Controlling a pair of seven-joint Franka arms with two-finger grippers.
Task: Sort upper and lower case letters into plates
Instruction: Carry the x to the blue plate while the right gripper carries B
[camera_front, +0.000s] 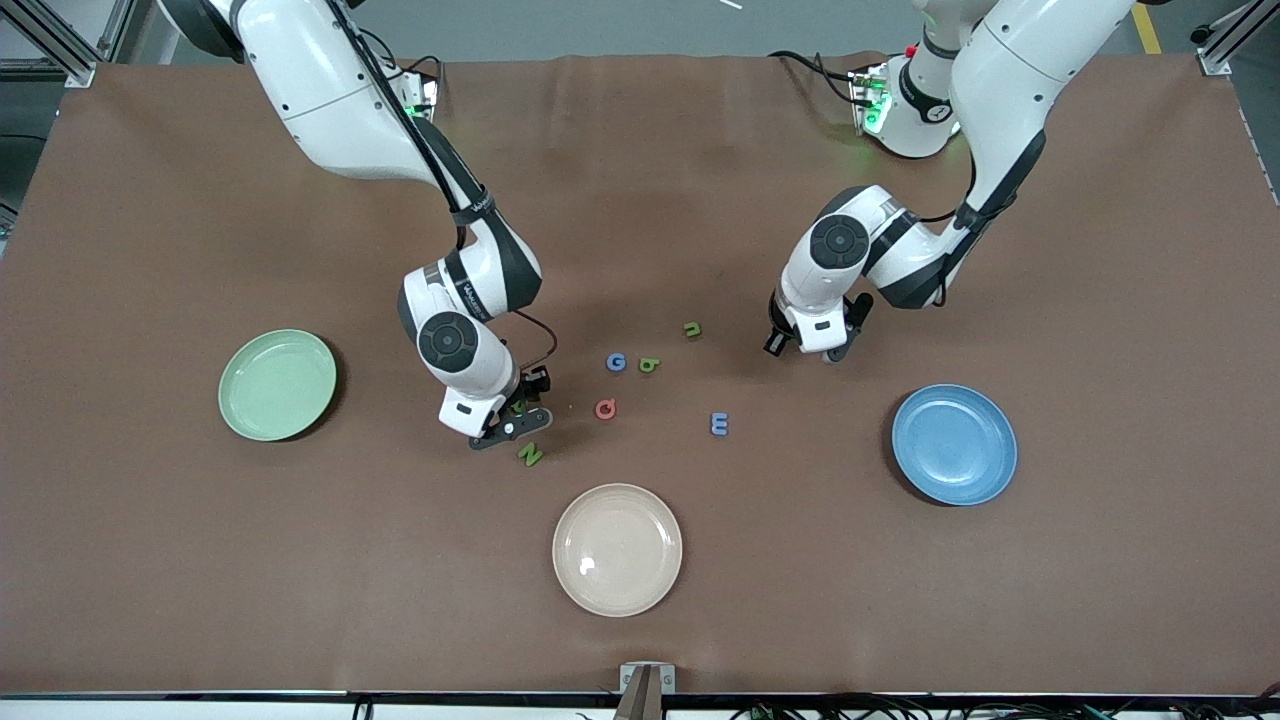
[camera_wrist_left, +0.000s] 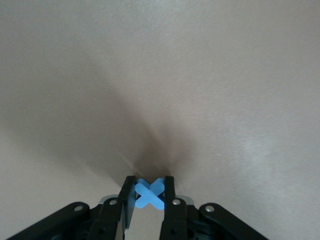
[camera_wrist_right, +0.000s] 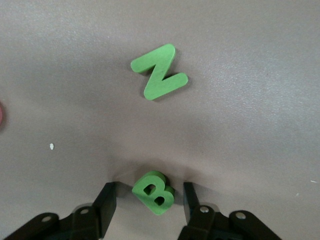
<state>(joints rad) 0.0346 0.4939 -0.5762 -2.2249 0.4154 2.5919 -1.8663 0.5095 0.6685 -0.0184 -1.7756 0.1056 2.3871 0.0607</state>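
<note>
Nearest you, the cream plate (camera_front: 617, 549) is sitting unused. Your left gripper (camera_wrist_left: 148, 195) is clamping its jaws on a blue X (camera_wrist_left: 149, 193), while your right gripper (camera_wrist_right: 150, 200) is straddling the green B (camera_wrist_right: 153, 192) on the table (camera_front: 640, 200), jaws apart, ready for sorting.

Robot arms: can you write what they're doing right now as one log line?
left end effector: shut on blue X | right end effector: open around green B | green N: on table

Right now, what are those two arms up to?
Left tool shut on small blue X-shaped letter, low over the brown table. Right tool open around chunky green letter B, green N beside. All plates empty.
</note>
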